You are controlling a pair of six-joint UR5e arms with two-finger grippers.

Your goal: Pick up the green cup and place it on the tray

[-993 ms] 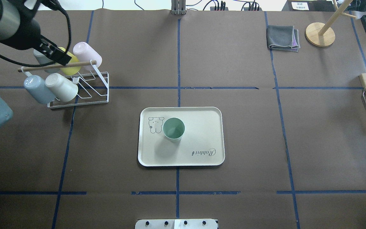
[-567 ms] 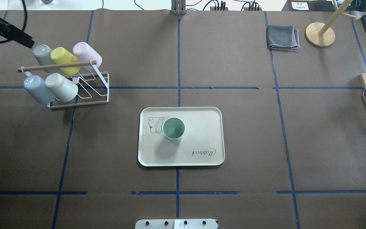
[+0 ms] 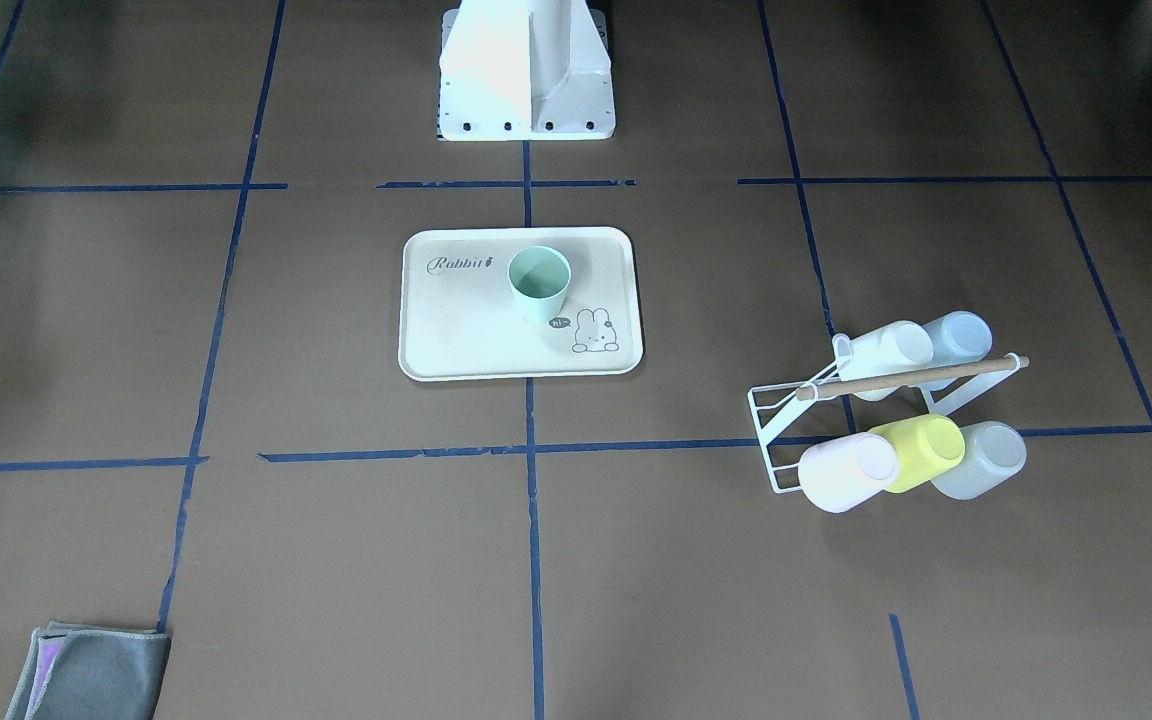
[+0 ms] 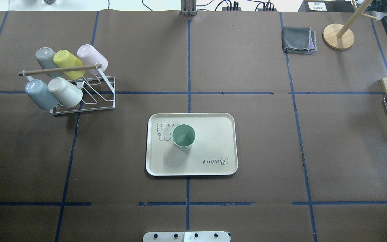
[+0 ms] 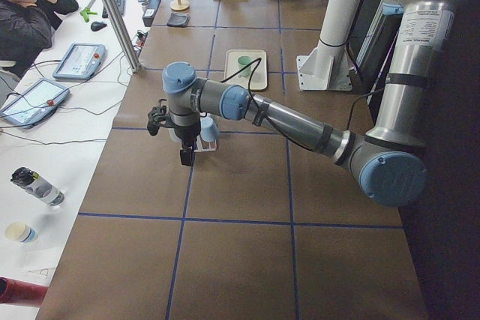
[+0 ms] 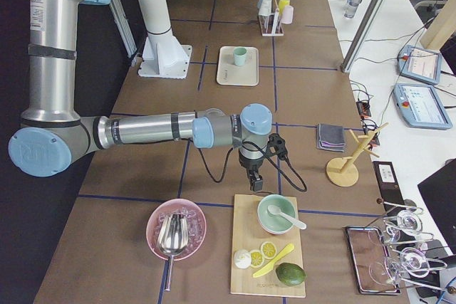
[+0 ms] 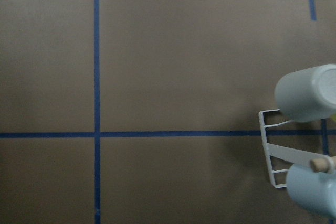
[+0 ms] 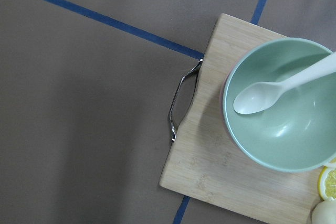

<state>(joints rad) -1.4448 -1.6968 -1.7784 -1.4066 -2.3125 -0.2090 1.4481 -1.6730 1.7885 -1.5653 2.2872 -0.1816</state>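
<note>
Green cup (image 4: 183, 136) upright on tray (image 4: 213, 144), cup rack (image 4: 45, 71) well apart

Bright, even overhead light; the green cup (image 4: 183, 136) casts a soft shadow on the tray (image 4: 213, 141); wrist views slightly soft.

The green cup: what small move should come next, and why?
Probably none: the green cup stands upright on the tray, next to the rabbit drawing, with nothing gripping it. The left gripper hangs by the cup rack and the right gripper near the cutting board, so the placing looks done.
</note>
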